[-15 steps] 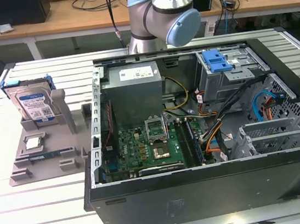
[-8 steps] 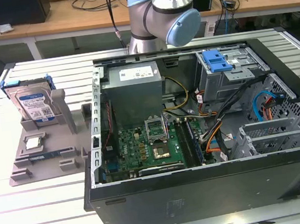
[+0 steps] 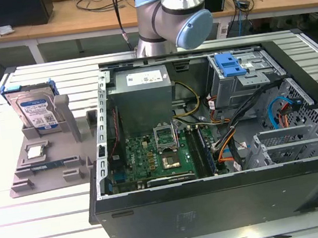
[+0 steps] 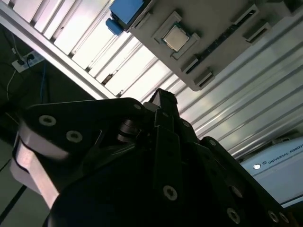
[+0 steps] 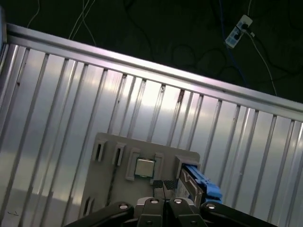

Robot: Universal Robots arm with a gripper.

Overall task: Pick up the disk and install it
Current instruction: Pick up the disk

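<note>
As it stands upright, silver disk (image 3: 32, 103), blue bracket (image 3: 6, 92), blue-white label (image 3: 39, 114)

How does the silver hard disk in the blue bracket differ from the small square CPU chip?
The silver rectangular hard disk stands on edge, leaning in a slot; the small square silver CPU chip lies flat in a recess. The disk is far larger and blue-framed; the chip has no frame. Both sit on the grey plastic holder.

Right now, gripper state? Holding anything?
Gripper: shut, holding nothing. The disk stands in the grey holder.
</note>
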